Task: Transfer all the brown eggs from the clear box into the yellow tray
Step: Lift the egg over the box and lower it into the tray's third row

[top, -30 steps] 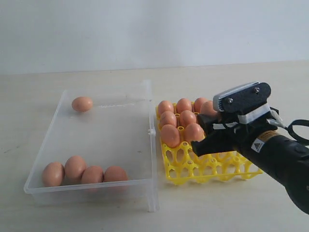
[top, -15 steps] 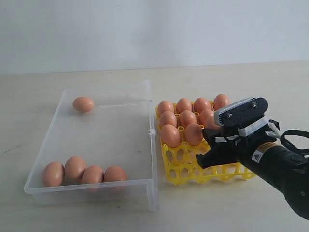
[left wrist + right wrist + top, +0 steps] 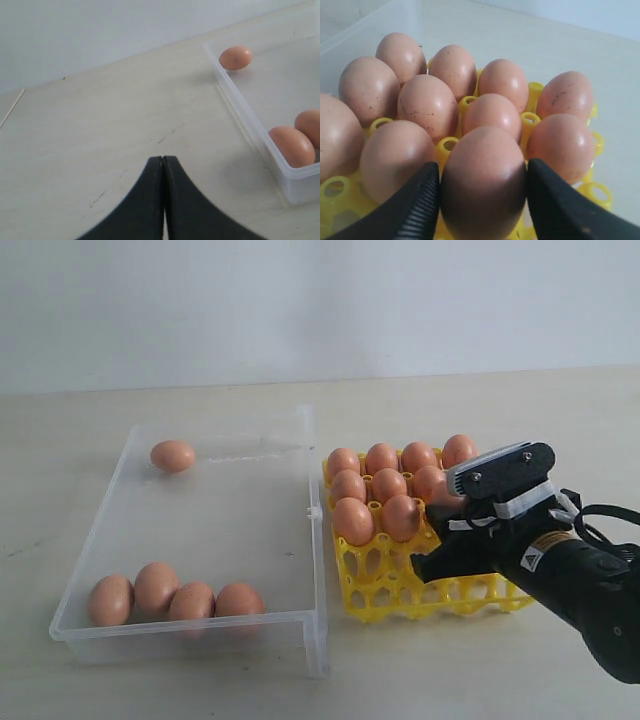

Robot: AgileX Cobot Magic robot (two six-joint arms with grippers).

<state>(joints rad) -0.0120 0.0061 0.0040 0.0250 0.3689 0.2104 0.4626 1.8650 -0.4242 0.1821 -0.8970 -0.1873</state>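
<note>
Right gripper (image 3: 481,172), clasping brown egg (image 3: 482,160), has lowered to yellow tray (image 3: 385,585); five remain in clear box (image 3: 225,530). Left gripper (image 3: 163,162) closed.

A pale beige worktop (image 3: 90,130) lies under and all around the left pincer (image 3: 163,160). Faint dark scuffs (image 3: 160,141) mark it just ahead of that pincer. Well beyond stands a plain whitish wall (image 3: 75,30).
</note>
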